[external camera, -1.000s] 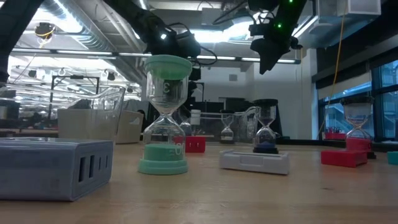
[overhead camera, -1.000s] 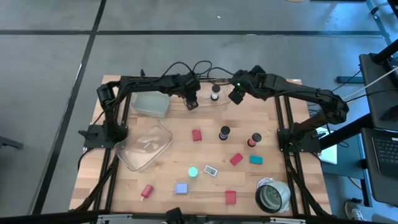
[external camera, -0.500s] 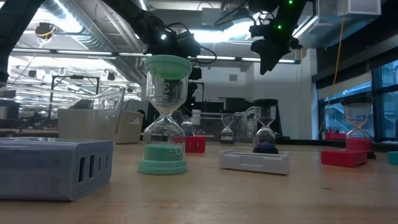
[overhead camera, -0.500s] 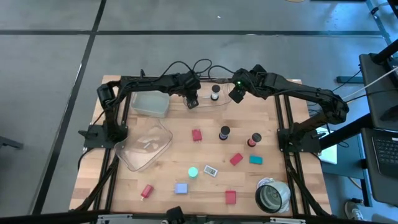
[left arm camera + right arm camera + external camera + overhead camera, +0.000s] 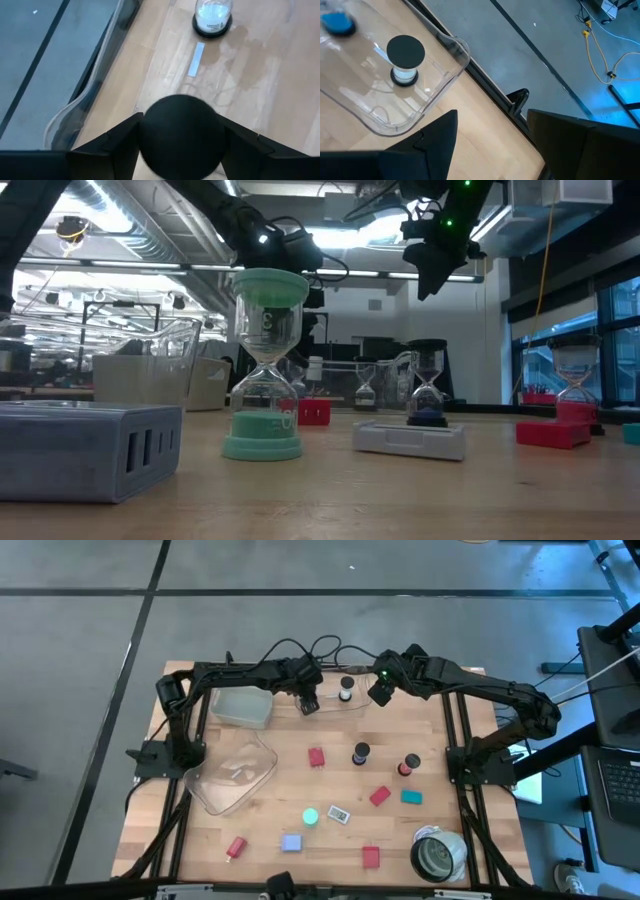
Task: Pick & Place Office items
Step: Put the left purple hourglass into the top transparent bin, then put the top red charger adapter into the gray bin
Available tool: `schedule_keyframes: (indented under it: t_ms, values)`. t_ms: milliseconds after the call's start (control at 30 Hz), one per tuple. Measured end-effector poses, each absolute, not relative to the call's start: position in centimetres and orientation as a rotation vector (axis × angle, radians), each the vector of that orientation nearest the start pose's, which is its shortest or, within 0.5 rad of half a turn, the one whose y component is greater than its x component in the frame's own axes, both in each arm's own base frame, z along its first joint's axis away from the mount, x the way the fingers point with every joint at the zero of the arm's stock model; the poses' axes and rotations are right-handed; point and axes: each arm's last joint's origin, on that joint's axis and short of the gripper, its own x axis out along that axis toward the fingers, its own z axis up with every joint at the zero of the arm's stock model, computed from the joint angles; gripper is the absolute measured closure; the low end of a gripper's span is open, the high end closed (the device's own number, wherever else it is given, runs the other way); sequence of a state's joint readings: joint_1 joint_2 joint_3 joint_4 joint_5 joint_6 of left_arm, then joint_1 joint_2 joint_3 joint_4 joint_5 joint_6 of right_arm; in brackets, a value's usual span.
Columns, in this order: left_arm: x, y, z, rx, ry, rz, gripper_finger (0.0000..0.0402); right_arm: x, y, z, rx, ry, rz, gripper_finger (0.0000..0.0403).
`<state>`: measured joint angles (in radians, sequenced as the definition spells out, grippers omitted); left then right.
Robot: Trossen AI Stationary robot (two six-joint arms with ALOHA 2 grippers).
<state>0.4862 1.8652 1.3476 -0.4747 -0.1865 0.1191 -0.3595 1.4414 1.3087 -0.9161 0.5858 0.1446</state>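
Observation:
The office items lie scattered on the wooden table: red blocks, a teal block, a blue block, a green-capped hourglass, a white tag and black-capped cylinders. The low view shows that the cylinders are small hourglasses. Another one stands in a clear bin at the far edge. My left gripper hangs at that bin's left end, shut on a black-capped cylinder. My right gripper hovers open at the bin's right end. My left gripper holds a black-capped cylinder, pinched between the two fingers just below its round black cap. The fingers come from above, pointing down. The cylinder stands upright in the hold, on the floor of the clear bin at its left end.
A frosted bin stands at the far left and a clear bin lies tipped at the left. A large grey-white roll sits at the near right corner. Bare wood shows between the scattered pieces.

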Motion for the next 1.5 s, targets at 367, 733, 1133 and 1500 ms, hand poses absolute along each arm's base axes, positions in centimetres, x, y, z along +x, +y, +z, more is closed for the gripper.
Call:
schedule_keyframes:
  t_ms: [367, 733, 1133, 1500]
  values:
    - [34.4, 19.0, 21.3, 0.005, 1.037, 0.645, 0.0161, 25.9, -11.4, 31.3, -0.004, 1.015, -0.927, 0.0160]
    - [36.1, 16.6, 25.3, 0.031, 1.054, 0.580, 0.0162, 25.9, -11.4, 31.3, -0.011, 1.022, -0.924, 0.0160]
    - [37.1, 5.9, 25.7, 0.242, 1.246, -0.106, 0.0162, 25.6, -11.2, 31.1, -0.004, 1.057, -0.922, 0.0160]
    - [37.5, 0.1, 24.0, 0.716, 1.260, -0.332, 0.0162, 25.6, -11.2, 31.0, 0.020, 1.051, -0.930, 0.0160]
